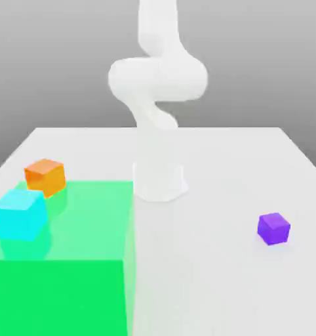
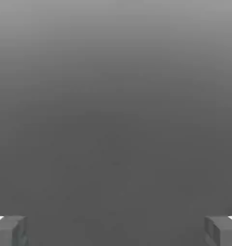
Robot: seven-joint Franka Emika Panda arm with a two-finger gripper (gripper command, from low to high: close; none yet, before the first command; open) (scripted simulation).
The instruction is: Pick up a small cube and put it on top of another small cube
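The small purple cube [image 1: 273,228] sits alone on the white table, toward the exterior view's right and in front of the arm's base. In the hand view my gripper [image 2: 116,231] is open: its two grey fingertips [image 2: 9,230] stand far apart with nothing between them, and beyond them lies plain grey background. The arm [image 1: 157,79] rises from its base and bends upward past the exterior view's top edge.
An orange cube [image 1: 45,176] and a larger cyan cube [image 1: 19,214] stand on a translucent green block [image 1: 88,262] at the exterior view's left. The arm's white base [image 1: 158,178] stands mid-table beside that green block. White table [image 1: 213,282] stretches around the purple cube.
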